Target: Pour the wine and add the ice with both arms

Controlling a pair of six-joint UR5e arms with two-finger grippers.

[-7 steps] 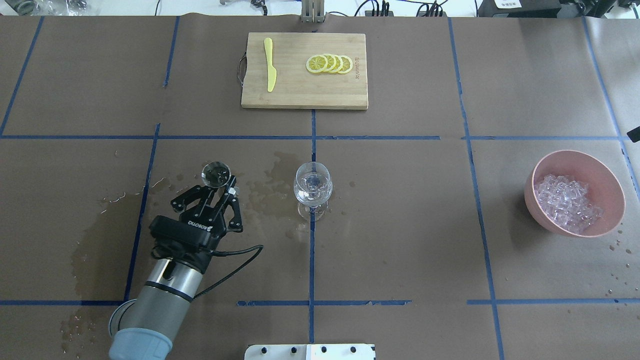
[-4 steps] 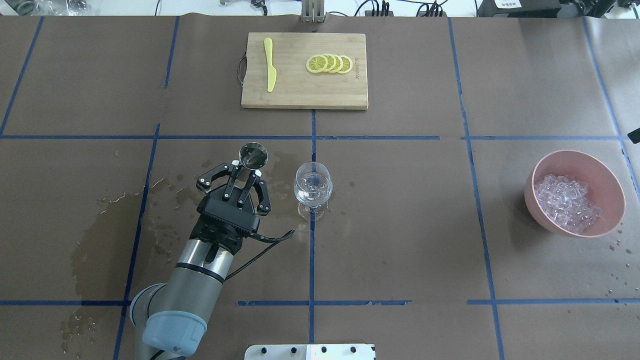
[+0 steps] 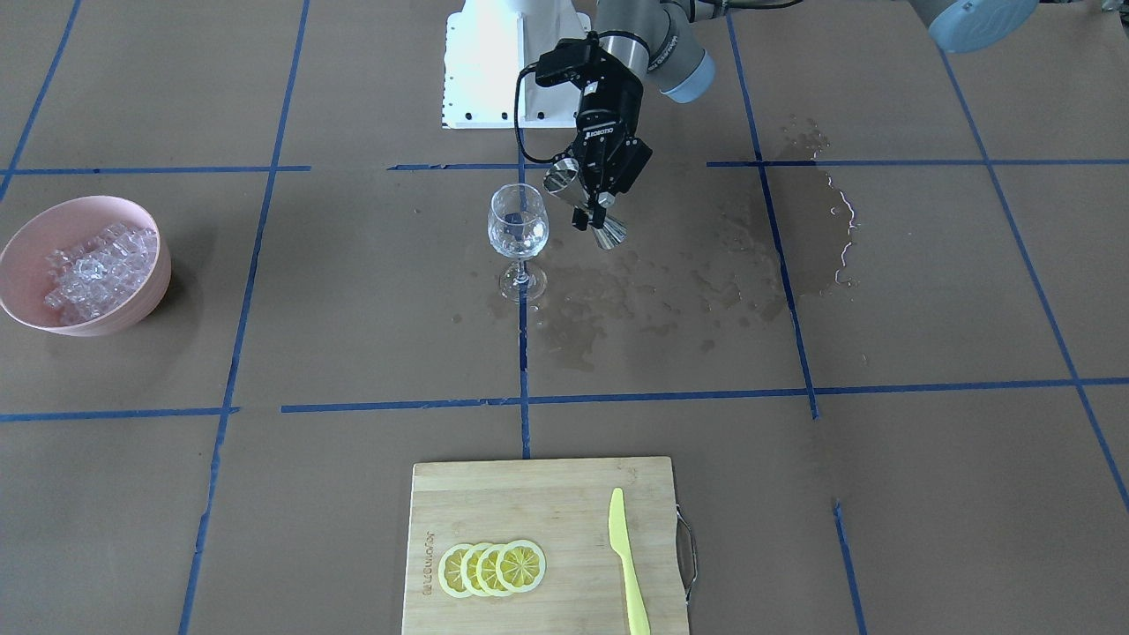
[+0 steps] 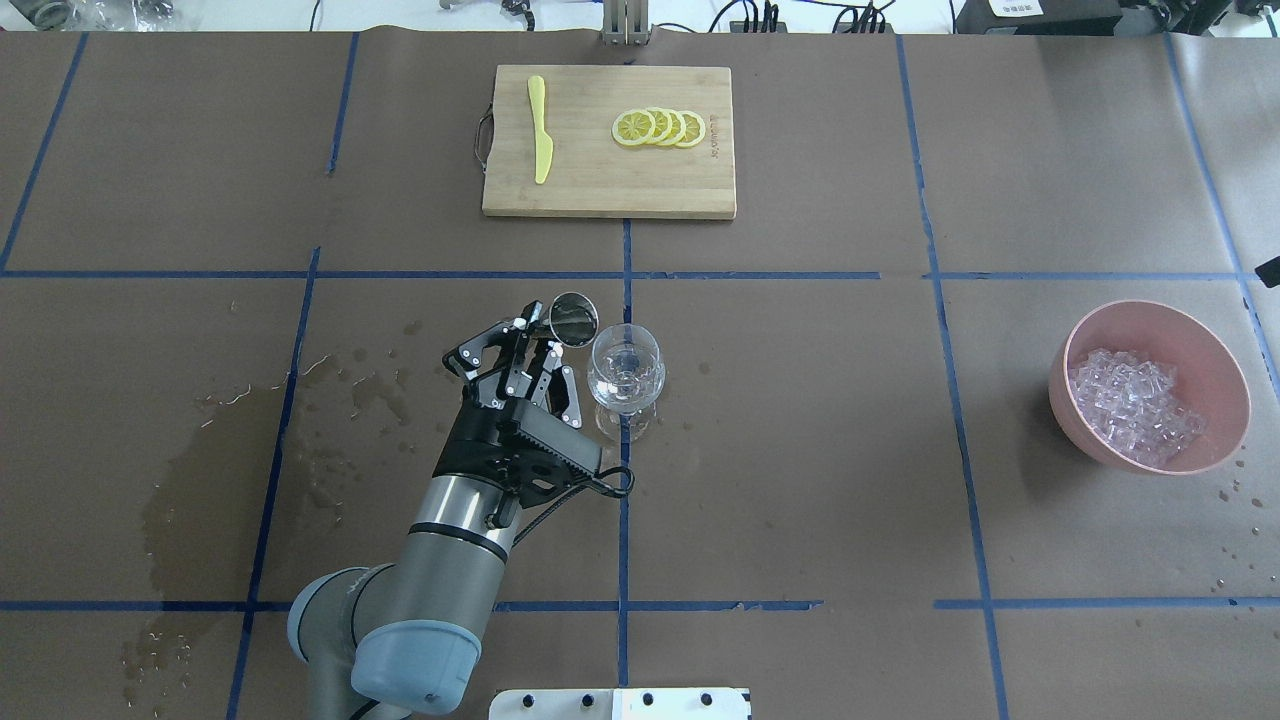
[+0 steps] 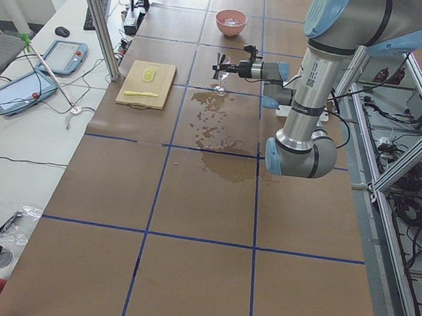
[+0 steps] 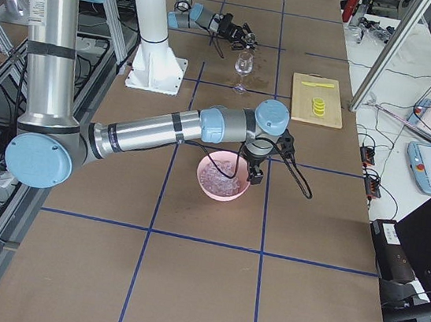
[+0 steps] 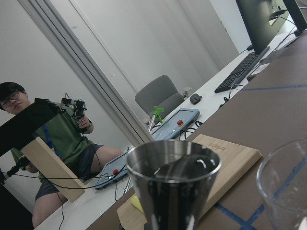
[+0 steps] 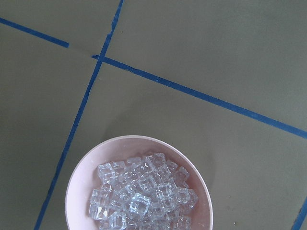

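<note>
My left arm (image 4: pixel 455 545) and right arm (image 6: pixel 148 130) are silver-grey tubes with pale blue joint caps (image 4: pixel 415 668), and my left end effector (image 4: pixel 535 335) is black, with jointed linkage fingers, white lettering (image 3: pixel 602 133) and a black cable (image 4: pixel 590 487) looping off behind it.

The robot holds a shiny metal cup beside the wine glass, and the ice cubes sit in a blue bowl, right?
Not quite: the bowl is pink, not blue, as the overhead exterior view shows. The rest holds: the ice cubes sit in it, and the left end effector holds the shiny metal cup beside the wine glass.
</note>
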